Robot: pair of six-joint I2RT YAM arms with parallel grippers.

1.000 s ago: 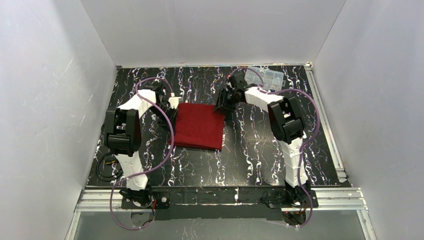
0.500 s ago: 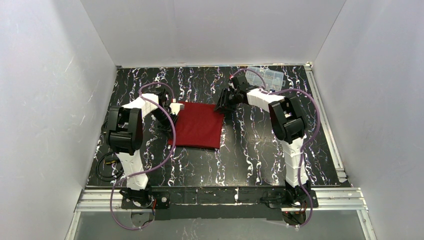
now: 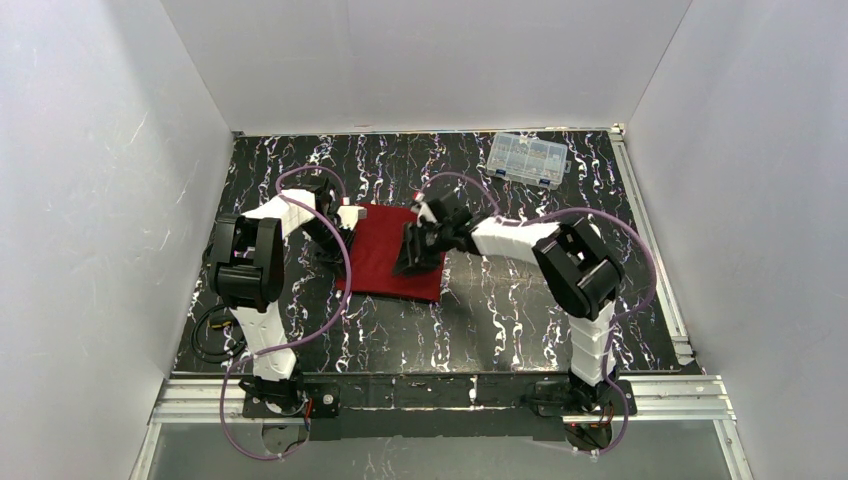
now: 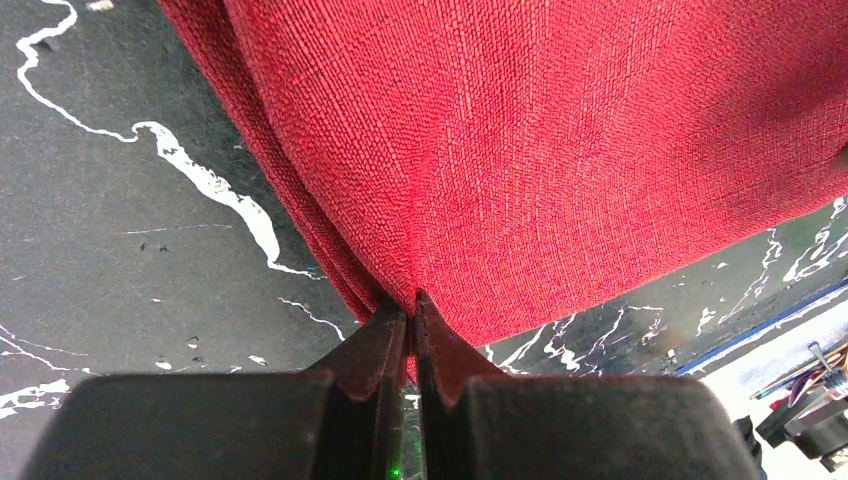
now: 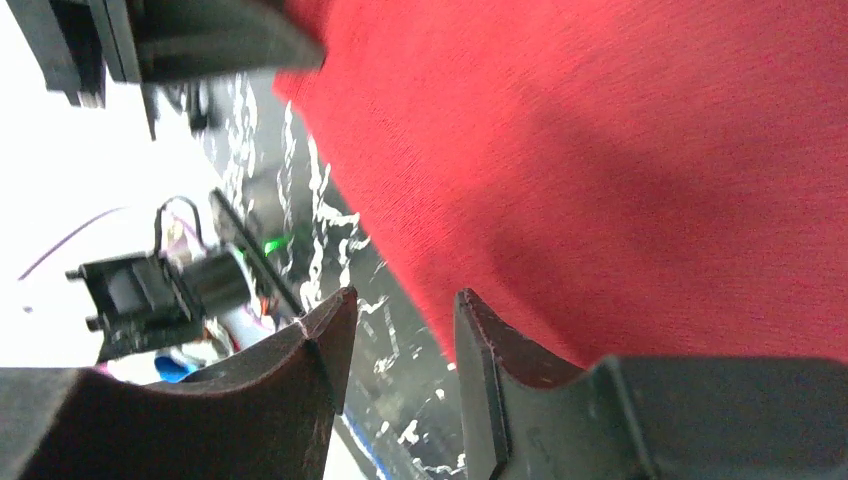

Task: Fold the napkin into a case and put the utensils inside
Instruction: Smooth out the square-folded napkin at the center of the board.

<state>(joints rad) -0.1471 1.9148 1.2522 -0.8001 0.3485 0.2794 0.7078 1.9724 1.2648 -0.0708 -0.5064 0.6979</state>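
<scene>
While pinching napkin [image 3: 375, 262] left edge with left gripper [image 4: 411, 300] jaws clamped, hovering right gripper [image 5: 398, 305] over it, jaws parted, gripping nothing. Lying flat, layered, mid-desk [image 3: 500, 300]. Judging folding partway: case not formed, utensils not showing, inserting remaining.

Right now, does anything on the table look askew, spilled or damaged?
Nothing stands out. The napkin lies folded and flat, its left edge pinched in the left tool. The right tool hangs open over its right part. The plastic box stands apart at the far right.
</scene>
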